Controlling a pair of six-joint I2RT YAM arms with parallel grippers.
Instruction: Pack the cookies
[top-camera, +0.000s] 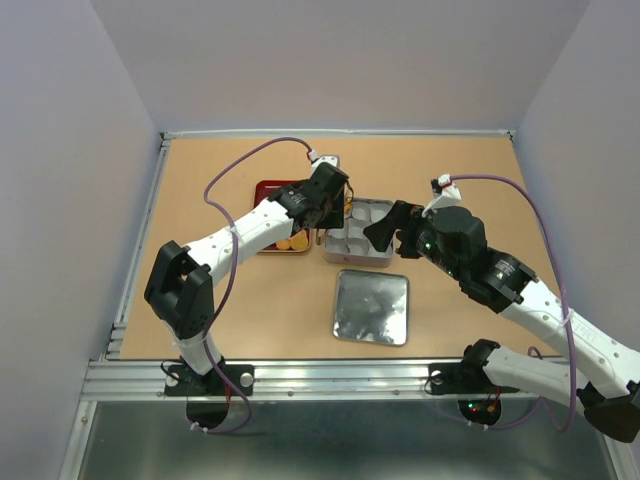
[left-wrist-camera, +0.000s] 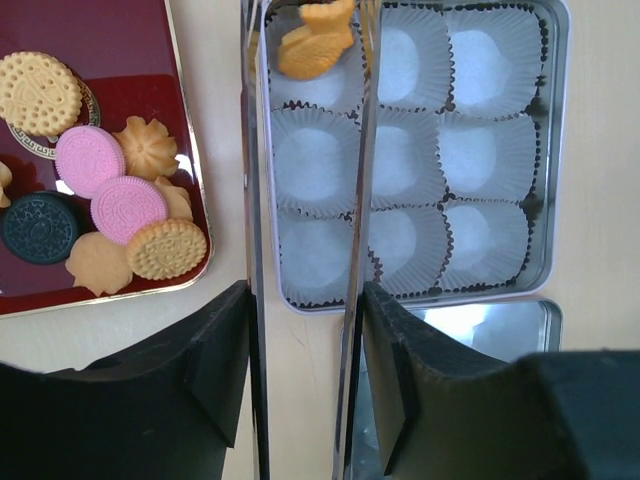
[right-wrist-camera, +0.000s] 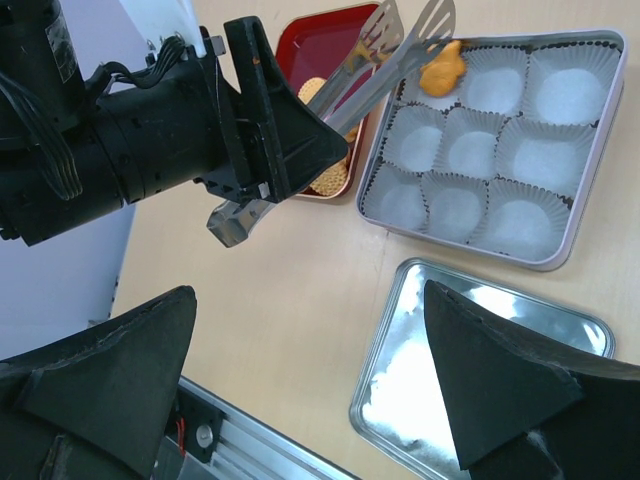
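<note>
My left gripper (left-wrist-camera: 305, 300) holds a pair of metal tongs (left-wrist-camera: 360, 200). It also shows in the top view (top-camera: 330, 200). An orange cookie (left-wrist-camera: 315, 45) sits between the tong tips at the corner paper cup of the tin (left-wrist-camera: 556, 150). I cannot tell whether it rests in the cup. The other cups look empty. Several cookies (left-wrist-camera: 120, 205), orange, pink and one dark, lie on the red tray (left-wrist-camera: 130, 80) to the left of the tin. My right gripper (right-wrist-camera: 310, 300) is open and empty above the table, beside the tin (top-camera: 350, 262).
The tin's silver lid (top-camera: 371, 307) lies flat on the table just in front of the tin and shows in the right wrist view (right-wrist-camera: 480, 380). The red tray (top-camera: 270, 190) is close to the tin's left side. A metal rail runs along the near table edge.
</note>
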